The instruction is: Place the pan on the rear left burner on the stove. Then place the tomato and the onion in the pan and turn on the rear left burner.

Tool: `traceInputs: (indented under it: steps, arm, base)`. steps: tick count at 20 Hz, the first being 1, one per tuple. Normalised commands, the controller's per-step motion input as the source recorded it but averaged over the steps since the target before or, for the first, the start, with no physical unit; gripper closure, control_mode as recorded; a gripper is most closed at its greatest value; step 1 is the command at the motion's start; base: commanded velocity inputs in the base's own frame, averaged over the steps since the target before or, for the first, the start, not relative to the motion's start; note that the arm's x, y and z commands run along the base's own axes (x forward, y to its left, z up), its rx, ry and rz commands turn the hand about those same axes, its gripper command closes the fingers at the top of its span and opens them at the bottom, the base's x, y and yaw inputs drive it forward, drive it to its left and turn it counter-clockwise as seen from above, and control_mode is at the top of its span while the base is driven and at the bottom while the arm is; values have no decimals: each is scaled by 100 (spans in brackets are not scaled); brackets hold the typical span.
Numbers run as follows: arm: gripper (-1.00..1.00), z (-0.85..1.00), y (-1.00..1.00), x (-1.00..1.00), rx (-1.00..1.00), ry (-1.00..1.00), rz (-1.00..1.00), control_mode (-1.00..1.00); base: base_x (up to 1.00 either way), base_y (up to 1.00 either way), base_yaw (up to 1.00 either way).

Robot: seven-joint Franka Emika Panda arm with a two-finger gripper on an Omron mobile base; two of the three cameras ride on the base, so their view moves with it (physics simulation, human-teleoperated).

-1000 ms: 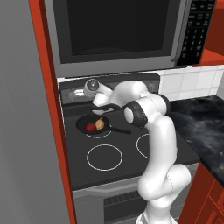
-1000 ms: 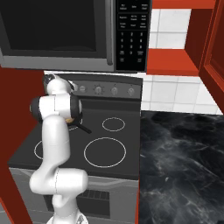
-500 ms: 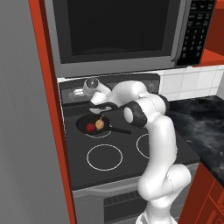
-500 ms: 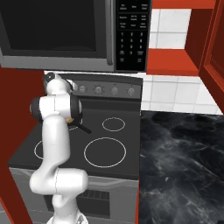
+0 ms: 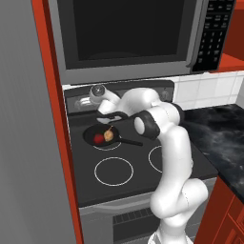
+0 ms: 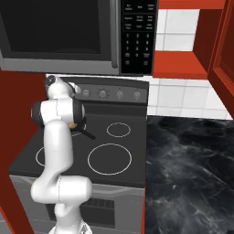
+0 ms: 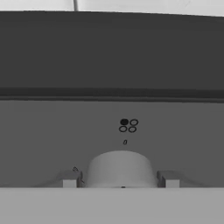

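step: pan is already sitting on the rear left burner with the tomato and onion inside, so I reckon I'm on the last bit, switching that burner on.

gripper: my gripper is up at the stove's grey back panel, one finger on each side of a round knob. The fingers look close against its sides, but I honestly can't tell if they're actually clamped on it or just framing it.

knob: pale, smooth, stubby cylinder sticking out of a flat matte grey panel. Just above it is a little four-circle diagram with the top left one filled in, so I take this to be the rear-left control.

next move: if I'm not gripping yet, pinch the knob, then rotate the wrist. It's smooth and round, so I'd guess slipping is the risk; a firm, centred hold matters.

pan: small, shallow, round, black, with a long thin straight handle pointing away from the knob panel toward the stove's right front.

tomato: glossy red ball, touching or just beside the onion, on the pan's left half.

onion: tan-yellow bulb with a thin stem poking up.

stove: shiny black glass top, thin white rings, steel oven front below.

burner: no red glow that I can make out around the pan.
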Motion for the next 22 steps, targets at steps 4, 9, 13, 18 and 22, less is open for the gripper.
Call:
traceInputs:
  steps: [4, 9, 13, 18, 22]
  arm:
    - [100, 0, 13, 0, -30, -1, 19, -100]
    - [100, -6, 0, -1, -34, 0, 31, -100]
    - [100, -7, 0, -7, -31, 0, 44, -100]
    - [100, 0, 0, -2, -30, 3, 50, -100]
    - [100, 0, -2, 0, -29, 12, 56, -100]
  base:
    - [0, 0, 0]
    - [0, 0, 0]
    - [0, 0, 0]
    - [0, 0, 0]
    - [0, 0, 0]
